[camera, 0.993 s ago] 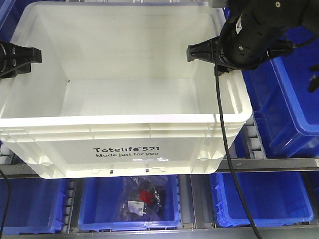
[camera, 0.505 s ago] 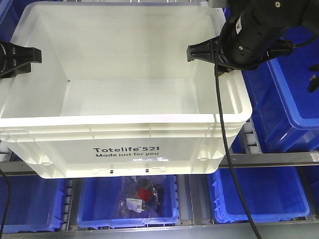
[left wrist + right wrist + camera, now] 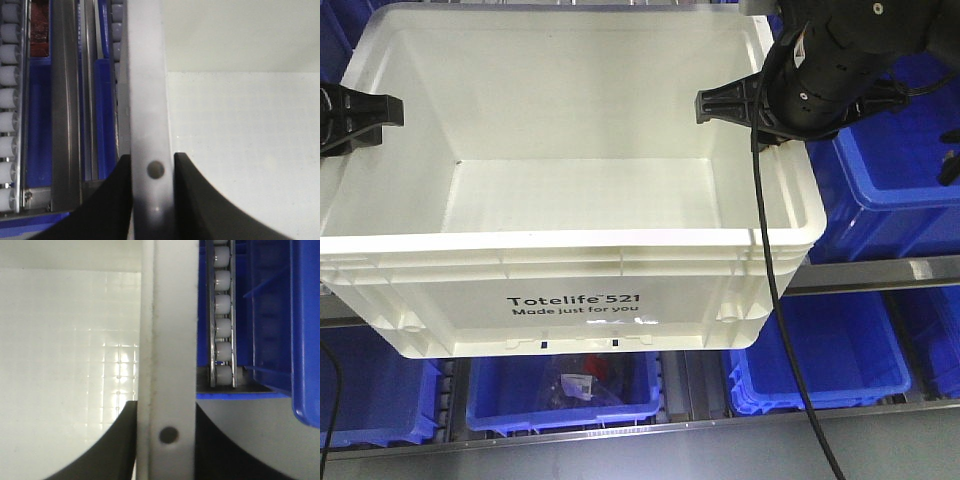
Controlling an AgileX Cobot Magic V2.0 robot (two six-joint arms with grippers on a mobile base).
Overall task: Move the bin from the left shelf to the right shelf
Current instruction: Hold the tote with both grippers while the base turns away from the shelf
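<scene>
The white bin (image 3: 570,300), printed "Totelife 521", fills the front view and is held up in front of the shelf rack. My left gripper (image 3: 365,115) is shut on the bin's left rim (image 3: 147,100), one finger on each side of it. My right gripper (image 3: 730,105) is shut on the bin's right rim (image 3: 167,340) in the same way. The bin is empty inside.
Blue plastic bins (image 3: 890,190) stand on the shelf at the right, and more blue bins (image 3: 820,355) on the lower shelf level. One lower blue bin (image 3: 570,390) holds a bagged item. A metal shelf rail (image 3: 880,272) with roller tracks (image 3: 222,315) runs beside the bin.
The shelf rail and blue bins have shifted up and left in the front view while the white bin stays fixed between my grippers. The bin is moving with me relative to the rack.
</scene>
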